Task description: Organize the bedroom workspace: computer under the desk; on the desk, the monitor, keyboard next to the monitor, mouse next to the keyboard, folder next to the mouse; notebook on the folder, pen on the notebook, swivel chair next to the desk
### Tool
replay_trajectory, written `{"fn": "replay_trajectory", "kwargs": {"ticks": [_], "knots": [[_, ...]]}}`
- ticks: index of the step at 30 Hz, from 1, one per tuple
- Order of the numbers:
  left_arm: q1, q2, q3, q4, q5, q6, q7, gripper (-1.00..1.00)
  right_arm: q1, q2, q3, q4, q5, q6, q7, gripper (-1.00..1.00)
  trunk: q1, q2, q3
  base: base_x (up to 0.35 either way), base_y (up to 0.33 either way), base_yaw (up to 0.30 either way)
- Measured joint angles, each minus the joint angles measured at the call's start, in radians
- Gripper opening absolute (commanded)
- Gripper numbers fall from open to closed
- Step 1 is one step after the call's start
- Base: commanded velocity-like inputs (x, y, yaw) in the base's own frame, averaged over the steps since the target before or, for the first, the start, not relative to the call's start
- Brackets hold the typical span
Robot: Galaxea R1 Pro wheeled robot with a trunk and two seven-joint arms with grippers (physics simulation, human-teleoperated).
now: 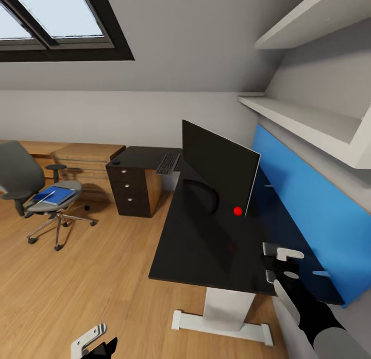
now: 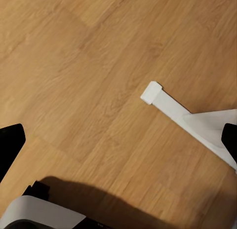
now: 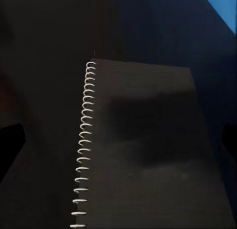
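Both my grippers sit apart: right gripper (image 1: 281,263) spread above the notebook (image 3: 148,150) on the desk (image 1: 206,245); left gripper (image 1: 95,343), fingers' spread unclear, low over floor (image 2: 89,71)

You are in a room at home, up under the roof, set up as a small office. The ceiling slopes and has a skylight (image 1: 56,18) in it. The floor (image 1: 103,276) is warm wood. A long black worktop (image 1: 206,245) holds a monitor (image 1: 219,168) and a keyboard (image 1: 168,163), with dark drawers (image 1: 129,191) under one end. A grey swivel chair (image 1: 36,194) stands on the floor, with a blue folder (image 1: 54,196) on its seat. White shelves (image 1: 304,116) hang on the wall over a blue panel (image 1: 309,209).
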Motion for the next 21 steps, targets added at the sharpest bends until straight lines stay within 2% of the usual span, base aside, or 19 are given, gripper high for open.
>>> {"fn": "replay_trajectory", "kwargs": {"ticks": [7, 14, 18, 21], "knots": [[0.000, 0.000, 0.000, 0.004, -0.001, -0.002, -0.001, 1.00, 0.000, -0.003, 0.000, -0.016, 0.000, -0.002, 0.000, 1.00, 0.000, 0.000, 0.000, 0.216, -0.068, 0.000], [0.000, 0.000, 0.000, 0.005, -0.001, -0.002, -0.001, 1.00, 0.000, -0.004, 0.001, -0.020, 0.000, -0.004, 0.000, 1.00, 0.000, 0.000, 0.000, 0.035, -0.013, 0.000], [0.000, -0.006, 0.021, -0.017, -0.001, -0.005, 0.001, 1.00, -0.022, -0.023, -0.022, 0.002, -0.020, 0.018, 0.023, 1.00, 0.000, 0.000, 0.000, 0.000, 0.000, 0.000], [0.000, -0.004, 0.038, -0.014, -0.003, -0.012, 0.003, 1.00, -0.028, -0.006, -0.016, 0.019, -0.004, 0.016, 0.029, 1.00, 0.000, 0.000, 0.000, 0.000, 0.000, 0.000]]}}
